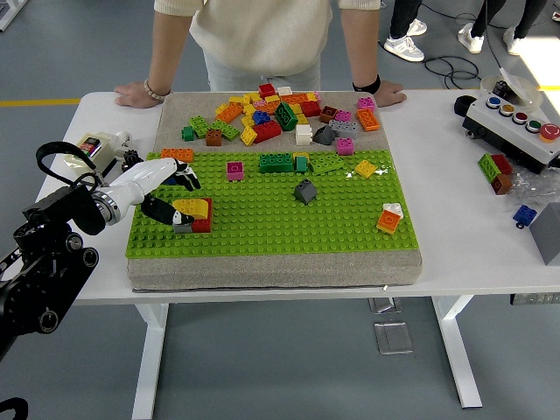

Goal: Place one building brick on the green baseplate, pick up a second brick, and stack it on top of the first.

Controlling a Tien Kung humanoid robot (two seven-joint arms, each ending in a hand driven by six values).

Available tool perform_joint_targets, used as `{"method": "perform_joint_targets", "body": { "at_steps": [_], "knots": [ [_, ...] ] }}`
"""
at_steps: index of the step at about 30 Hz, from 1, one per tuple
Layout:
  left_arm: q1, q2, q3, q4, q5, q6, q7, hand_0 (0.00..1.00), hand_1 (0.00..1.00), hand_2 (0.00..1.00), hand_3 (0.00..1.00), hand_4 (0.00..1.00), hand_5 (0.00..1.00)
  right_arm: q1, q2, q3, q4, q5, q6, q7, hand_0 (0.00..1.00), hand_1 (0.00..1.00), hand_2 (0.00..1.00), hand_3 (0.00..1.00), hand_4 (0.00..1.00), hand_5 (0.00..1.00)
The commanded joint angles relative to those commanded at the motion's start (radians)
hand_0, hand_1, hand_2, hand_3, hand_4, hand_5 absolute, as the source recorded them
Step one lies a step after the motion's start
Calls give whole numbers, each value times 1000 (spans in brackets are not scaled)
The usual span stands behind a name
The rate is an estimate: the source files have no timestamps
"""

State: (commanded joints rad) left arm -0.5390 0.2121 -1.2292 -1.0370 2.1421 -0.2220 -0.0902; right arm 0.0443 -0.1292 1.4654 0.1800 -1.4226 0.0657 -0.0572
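White table (pixel 464 236), wide, cut off at the right edge. A person stands at its far side, head and upper chest out of frame, one hand (pixel 138 93) and the other hand (pixel 382 92) flat on the tabletop, touching no bricks. Grey mat (pixel 262 267) on the table carries the green baseplate (pixel 280 219). Left arm (pixel 44 262) comes in from the lower left, its base out of frame. No right arm in sight.

Brick pile (pixel 280 118) lies on the bare mat beyond the plate; pieces overlap, so single shapes are hard to separate. Button box (pixel 516 122) far right, partly cut off.

Left hand (pixel 162 188) sits at the plate's left edge, thumb low, fingers (pixel 185 179) fanned apart above, gripping nothing. Just beside the thumb, on the plate: yellow brick (pixel 192 207) atop a red brick (pixel 203 224). Whether the thumb touches the stack is unclear.
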Motion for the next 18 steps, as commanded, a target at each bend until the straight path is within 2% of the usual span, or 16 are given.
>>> {"method": "perform_joint_targets", "body": {
  "at_steps": [18],
  "knots": [
    [-7, -4, -3, 18, 1, 15, -4, 758, 695, 612, 611, 962, 139, 1, 1, -1, 0, 0, 1, 0, 761, 689, 734, 754, 998, 505]
  ]
}}
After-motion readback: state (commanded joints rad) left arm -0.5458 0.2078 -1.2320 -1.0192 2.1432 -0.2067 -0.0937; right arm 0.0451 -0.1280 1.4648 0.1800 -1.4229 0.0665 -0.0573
